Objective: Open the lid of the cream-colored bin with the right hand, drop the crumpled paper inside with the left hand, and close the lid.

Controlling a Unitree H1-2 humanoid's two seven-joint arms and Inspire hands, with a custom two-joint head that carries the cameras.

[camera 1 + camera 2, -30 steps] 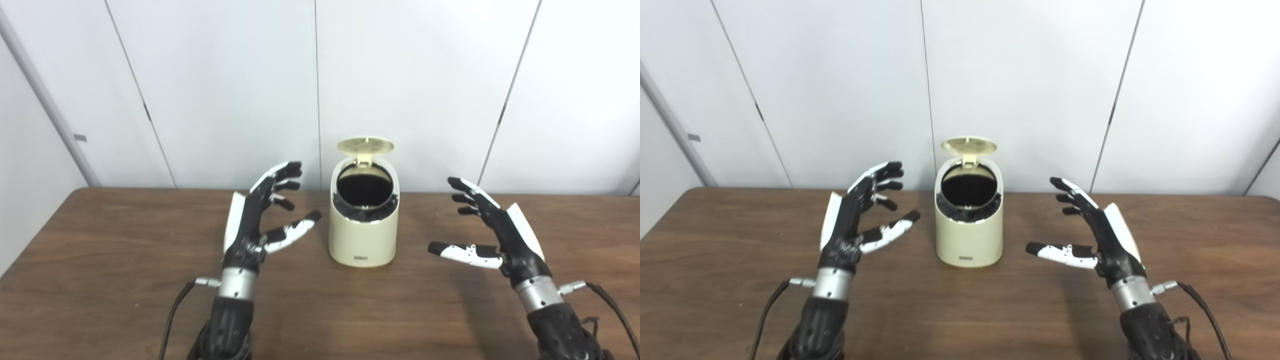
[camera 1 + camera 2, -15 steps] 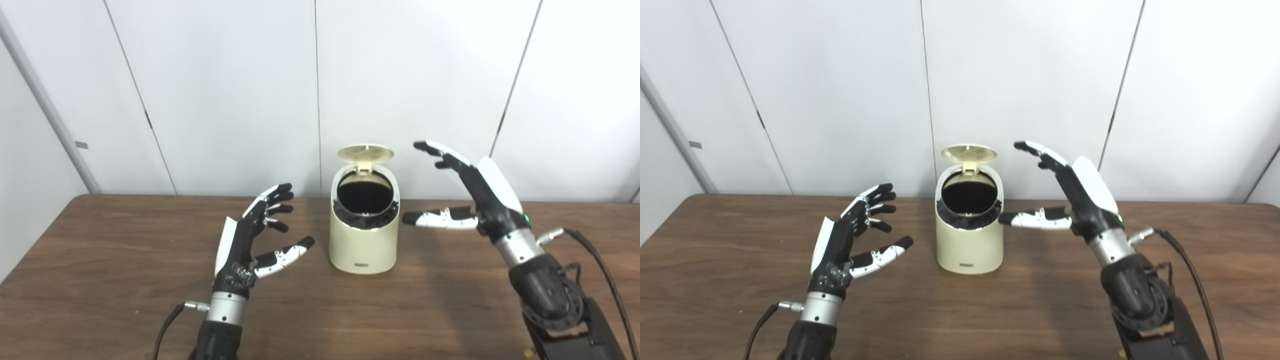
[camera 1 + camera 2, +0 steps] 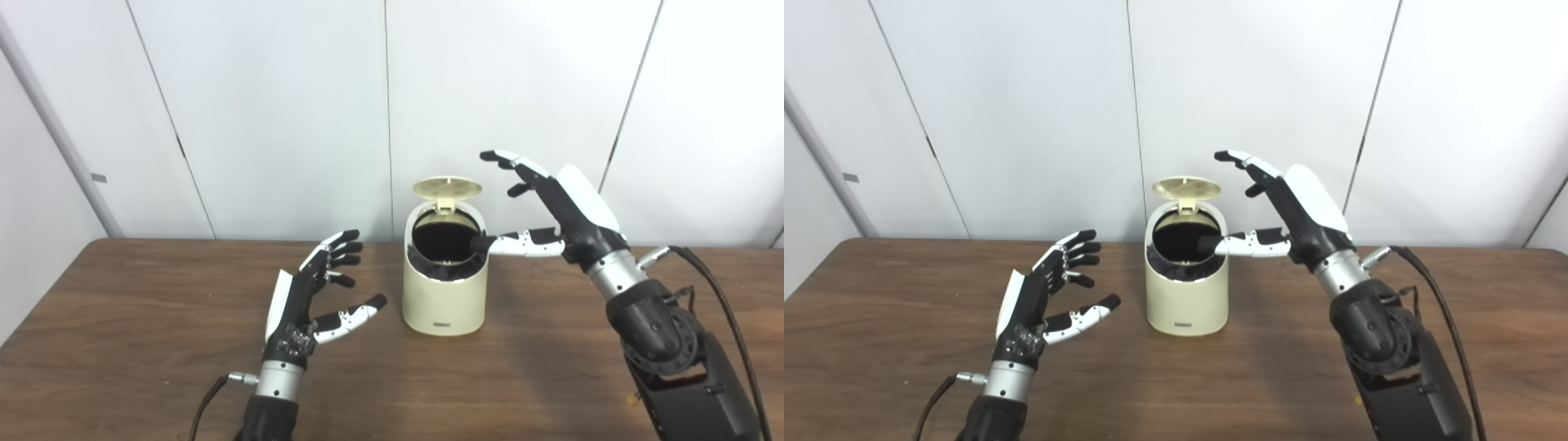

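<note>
Bin (image 3: 445, 300): cream-colored, standing upright on the wooden table (image 3: 122, 343) near its far edge, roughly midway between the two hands.
Lid (image 3: 446, 187): flipped up on its hinge at the back of the bin, its underside facing forward and up.
Bin opening (image 3: 444, 238): round and dark, lined with a black bag whose edge puckers around the rim; nothing can be made out inside the dark.
Crumpled paper: not visible in either view.
Right hand (image 3: 566, 211): raised above the table at the right of the bin, at about lid height, palm turned toward the bin; fingers spread apart and holding nothing.
Right fingers (image 3: 511, 160): reaching up and left, ending above and to the right of the lid without touching it.
Right thumb (image 3: 520, 243): stretched out level toward the bin, its dark tip at the right edge of the rim; contact cannot be told.
Left hand (image 3: 309, 300): low over the table left of the bin, palm facing the bin, fingers apart and empty, clear of the bin's side.
Background: plain white wall panels (image 3: 275, 110) behind the table.
</note>
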